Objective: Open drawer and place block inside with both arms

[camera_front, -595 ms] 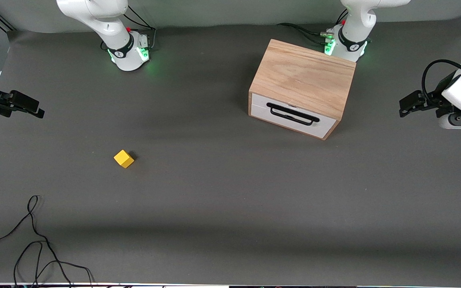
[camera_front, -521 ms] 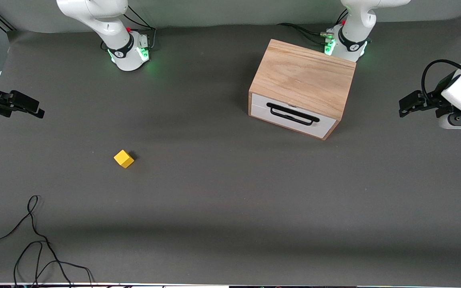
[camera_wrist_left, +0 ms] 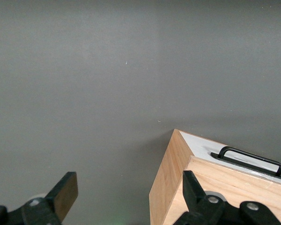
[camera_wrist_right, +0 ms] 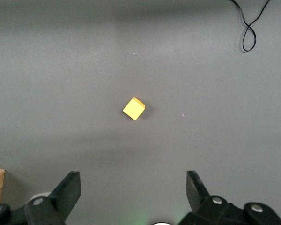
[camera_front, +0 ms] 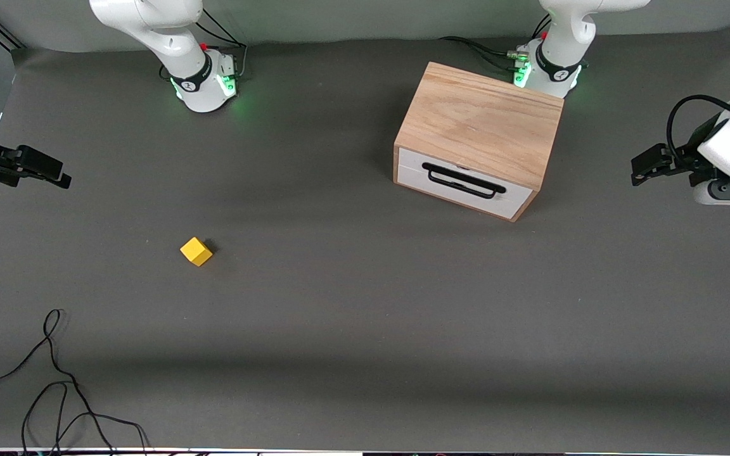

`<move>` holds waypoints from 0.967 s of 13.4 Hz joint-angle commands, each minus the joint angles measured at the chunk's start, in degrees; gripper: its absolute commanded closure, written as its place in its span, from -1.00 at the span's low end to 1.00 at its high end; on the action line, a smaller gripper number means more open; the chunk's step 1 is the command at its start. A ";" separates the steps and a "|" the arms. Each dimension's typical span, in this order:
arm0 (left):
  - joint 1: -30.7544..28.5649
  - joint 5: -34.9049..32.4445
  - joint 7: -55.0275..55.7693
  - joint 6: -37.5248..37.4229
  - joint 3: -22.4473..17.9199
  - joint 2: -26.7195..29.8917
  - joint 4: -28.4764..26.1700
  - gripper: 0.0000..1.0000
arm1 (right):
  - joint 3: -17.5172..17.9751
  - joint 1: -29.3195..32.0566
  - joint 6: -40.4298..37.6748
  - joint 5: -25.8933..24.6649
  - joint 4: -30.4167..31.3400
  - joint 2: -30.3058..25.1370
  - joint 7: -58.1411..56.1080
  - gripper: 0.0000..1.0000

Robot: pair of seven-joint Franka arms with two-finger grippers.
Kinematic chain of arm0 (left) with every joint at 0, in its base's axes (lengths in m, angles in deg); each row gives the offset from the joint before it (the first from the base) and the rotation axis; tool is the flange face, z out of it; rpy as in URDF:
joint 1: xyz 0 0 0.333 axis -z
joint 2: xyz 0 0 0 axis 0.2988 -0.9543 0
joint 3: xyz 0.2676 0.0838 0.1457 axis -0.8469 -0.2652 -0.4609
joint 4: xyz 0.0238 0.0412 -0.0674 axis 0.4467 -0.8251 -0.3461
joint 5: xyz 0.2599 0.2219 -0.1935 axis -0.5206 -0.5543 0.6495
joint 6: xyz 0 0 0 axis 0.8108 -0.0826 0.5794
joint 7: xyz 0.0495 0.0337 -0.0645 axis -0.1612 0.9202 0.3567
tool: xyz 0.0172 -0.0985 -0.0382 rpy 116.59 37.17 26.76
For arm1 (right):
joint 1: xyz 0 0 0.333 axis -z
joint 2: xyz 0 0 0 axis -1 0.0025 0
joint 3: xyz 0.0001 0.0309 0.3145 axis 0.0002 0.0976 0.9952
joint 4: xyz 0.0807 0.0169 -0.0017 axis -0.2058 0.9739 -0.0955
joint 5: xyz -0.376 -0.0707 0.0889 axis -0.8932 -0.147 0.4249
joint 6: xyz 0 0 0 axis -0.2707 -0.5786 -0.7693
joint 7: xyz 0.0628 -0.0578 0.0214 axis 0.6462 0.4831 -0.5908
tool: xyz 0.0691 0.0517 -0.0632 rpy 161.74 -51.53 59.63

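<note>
Near the cabinet [camera_front: 479, 130], your drawer [camera_front: 463, 182] sits shut; the block [camera_front: 196, 251] lies well apart. Left gripper [camera_wrist_left: 126, 197] and right gripper [camera_wrist_right: 133, 190] hang spread, empty.

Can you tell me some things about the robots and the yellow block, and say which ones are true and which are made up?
1. The drawer is shut. True.
2. The block sits inside the drawer. False: it lies on the table, toward the right arm's end.
3. The right gripper holds the block. False: its fingers are open and empty, and the block lies apart from it on the table.
4. The left gripper is open. True.
5. The block lies nearer to the front camera than the cabinet. True.
</note>
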 commanded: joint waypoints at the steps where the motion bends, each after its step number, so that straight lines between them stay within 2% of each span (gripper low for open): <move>1: -0.09 -0.26 -0.95 -0.89 0.16 -0.23 0.53 -1.00 | -0.27 -0.71 -0.45 -0.05 -0.31 0.02 0.13 -0.99; 7: 1.58 -0.09 2.90 -2.47 0.77 0.03 0.35 -1.00 | -0.27 -0.62 -0.44 0.04 -0.22 0.11 -0.66 -0.99; 13: 10.01 0.00 33.18 -2.12 7.62 -1.54 1.23 -1.00 | -0.27 -0.62 -0.44 0.04 -0.22 0.28 -0.66 -0.99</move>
